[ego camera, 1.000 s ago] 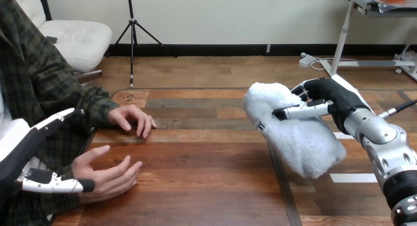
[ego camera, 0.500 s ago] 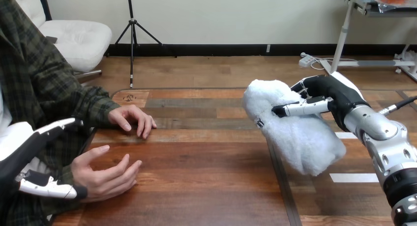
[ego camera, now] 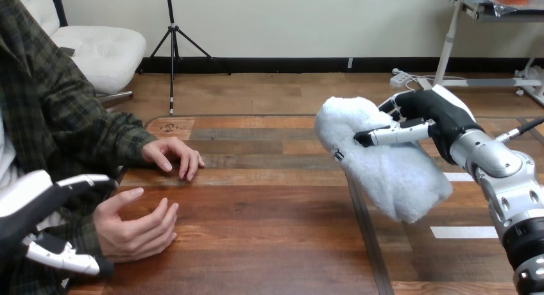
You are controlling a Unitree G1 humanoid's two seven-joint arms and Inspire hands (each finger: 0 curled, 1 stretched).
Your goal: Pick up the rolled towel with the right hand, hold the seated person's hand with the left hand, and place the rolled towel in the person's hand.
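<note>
Item 1, rolled towel (ego camera: 388, 170): white, fluffy, bulky. It is raised clear of the table (ego camera: 269, 237), over the table's right part. It hangs tilted, upper end level with the right hand, lower end down and to the right

Item 2, right hand (ego camera: 439, 115): clamped on the upper part of the rolled towel. The right thumb (ego camera: 391, 134) lies across the towel's front face; the other fingers pass behind it, mostly hidden by the pile. The silver forearm comes up from the lower right corner

Item 3, person's near hand (ego camera: 135, 224): at the table's left side, resting on its edge on the wood. The palm faces the far hand, fingers loosely curled. Well apart from the rolled towel

Item 4, person's far hand (ego camera: 173, 155): palm down, arched on the table, further back along the same side

Item 5, left hand (ego camera: 22, 215): lower left, at the wrist of the person's near hand. The fingers (ego camera: 70, 183) are straight, above the wrist; the left thumb (ego camera: 64, 260) is below it. The two are spread apart with the wrist between them; whether either touches the wrist cannot be told
</note>
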